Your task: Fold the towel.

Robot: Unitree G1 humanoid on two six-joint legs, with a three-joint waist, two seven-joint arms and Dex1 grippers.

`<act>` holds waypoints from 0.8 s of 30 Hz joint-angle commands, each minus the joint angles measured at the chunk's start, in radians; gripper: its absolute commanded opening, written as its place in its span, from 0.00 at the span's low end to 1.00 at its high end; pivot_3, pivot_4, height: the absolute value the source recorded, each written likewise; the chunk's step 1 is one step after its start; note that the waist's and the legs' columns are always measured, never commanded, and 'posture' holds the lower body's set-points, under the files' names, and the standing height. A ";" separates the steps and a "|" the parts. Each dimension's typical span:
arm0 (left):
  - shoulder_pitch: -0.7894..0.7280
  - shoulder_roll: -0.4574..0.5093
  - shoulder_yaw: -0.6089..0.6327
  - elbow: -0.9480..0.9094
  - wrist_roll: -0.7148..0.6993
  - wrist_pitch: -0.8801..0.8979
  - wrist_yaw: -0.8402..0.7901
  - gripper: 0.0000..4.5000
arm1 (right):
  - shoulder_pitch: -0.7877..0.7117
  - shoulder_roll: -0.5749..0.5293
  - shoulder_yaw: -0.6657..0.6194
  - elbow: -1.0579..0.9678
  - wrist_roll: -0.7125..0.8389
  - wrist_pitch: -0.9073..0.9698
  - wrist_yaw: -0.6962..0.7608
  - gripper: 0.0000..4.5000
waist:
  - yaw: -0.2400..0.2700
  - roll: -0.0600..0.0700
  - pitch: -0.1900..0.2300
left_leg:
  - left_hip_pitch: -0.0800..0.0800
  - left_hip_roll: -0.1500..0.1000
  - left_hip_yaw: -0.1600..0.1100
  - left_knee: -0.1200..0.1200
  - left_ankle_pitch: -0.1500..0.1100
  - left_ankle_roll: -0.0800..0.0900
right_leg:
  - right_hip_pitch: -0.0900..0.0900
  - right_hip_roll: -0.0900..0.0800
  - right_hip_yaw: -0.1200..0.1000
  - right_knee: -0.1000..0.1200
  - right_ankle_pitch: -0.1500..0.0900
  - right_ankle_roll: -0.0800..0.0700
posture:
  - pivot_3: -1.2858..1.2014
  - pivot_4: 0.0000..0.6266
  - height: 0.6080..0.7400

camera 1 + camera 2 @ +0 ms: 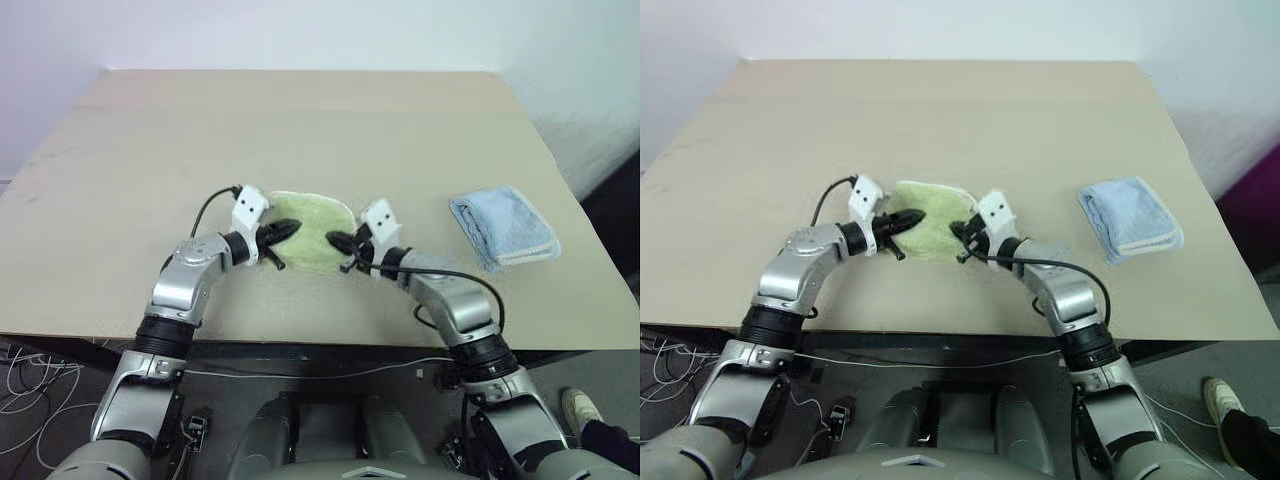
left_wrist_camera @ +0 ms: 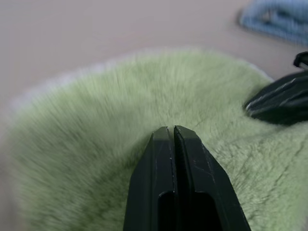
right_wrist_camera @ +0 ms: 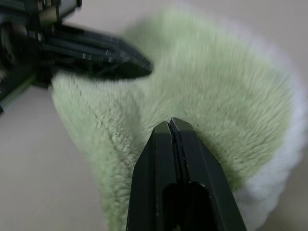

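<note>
Between the 2 pincers, near the front edge of the tan table [image 1: 150,140], lies the towel [image 1: 312,232], a light yellow-green terry cloth bunched into a compact folded pad with a pale white edging along its far side. Its pile fills the space just ahead of both sets of black fingers.

At the towel's left side, the left gripper [image 1: 287,229] points inward over the cloth, its 2 fingers pressed together with only a hairline seam between them, as the left wrist view makes plain [image 2: 173,132]. Whether any cloth is pinched in that seam cannot be told; the tips lie against the green pile.

At the towel's right side, the right gripper [image 1: 335,239] points inward toward the left one, its 2 fingers likewise closed tight [image 3: 169,126], tips resting on the cloth, no fold visibly caught between them. The 2 pincers face each other across the towel, tips near but apart.

Farther out, well to the right of the right gripper and clear of the green cloth, a light blue towel [image 1: 503,228] sits folded on the table, toward the right edge. A black cable [image 1: 210,205] loops from the left wrist over the tabletop, and another cable [image 1: 455,275] arcs from the right wrist along the forearm.
</note>
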 commanded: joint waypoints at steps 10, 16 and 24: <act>-0.024 -0.032 0.203 -0.052 -0.178 0.104 0.025 0.03 | 0.034 -0.009 -0.072 -0.129 0.018 -0.047 0.023 0.00 | -0.001 0.000 -0.001 | 0.001 0.000 0.000 0.000 0.000 0.000 | 0.001 -0.001 0.000 0.000 0.000 0.000 | 0.52 0.24 1.00; -0.018 0.048 0.388 -0.066 -0.320 0.295 0.080 0.03 | 0.063 -0.075 -0.147 -0.270 0.049 -0.006 0.011 0.00 | -0.004 0.000 -0.001 | 0.000 0.001 0.000 0.000 0.000 0.000 | -0.001 0.000 0.000 0.001 0.000 0.000 | 0.52 0.24 1.00; -0.014 0.109 0.423 0.025 -0.438 0.530 -0.005 0.53 | 0.057 -0.101 -0.180 -0.320 0.052 0.016 -0.004 0.00 | 0.001 0.000 -0.001 | 0.000 0.000 0.000 0.001 0.000 0.000 | 0.000 -0.001 0.000 0.001 0.000 0.000 | 0.52 0.24 1.00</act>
